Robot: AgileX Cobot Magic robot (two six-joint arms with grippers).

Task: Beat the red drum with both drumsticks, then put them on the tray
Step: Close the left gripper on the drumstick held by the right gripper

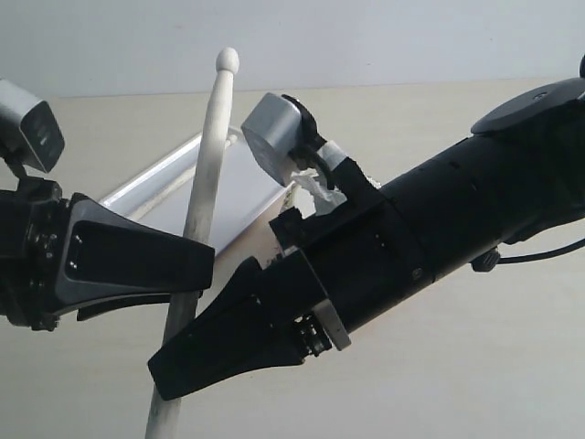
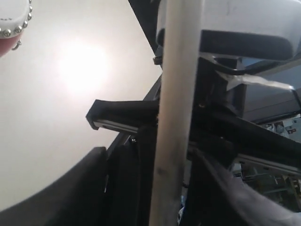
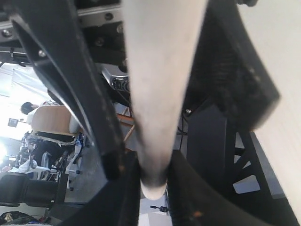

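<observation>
A pale drumstick (image 1: 208,155) stands nearly upright, its rounded tip high above the white tray (image 1: 151,178). My left gripper (image 1: 190,279) is open around its lower shaft; in the left wrist view the stick (image 2: 176,94) runs up between the left gripper's (image 2: 164,188) dark fingers. My right gripper (image 1: 174,366) reaches in low from the right, just below the left one. In the right wrist view it (image 3: 153,179) is shut on the butt end of a drumstick (image 3: 160,70). Just an edge of the red drum (image 2: 11,26) shows, with cream skin and silver studs. The exterior view does not show the drum.
Both arms crowd the middle of the beige table (image 1: 457,366). The right arm's grey wrist camera (image 1: 274,133) sits close beside the raised stick and hides part of the tray. Bare tabletop lies to the right of the right arm.
</observation>
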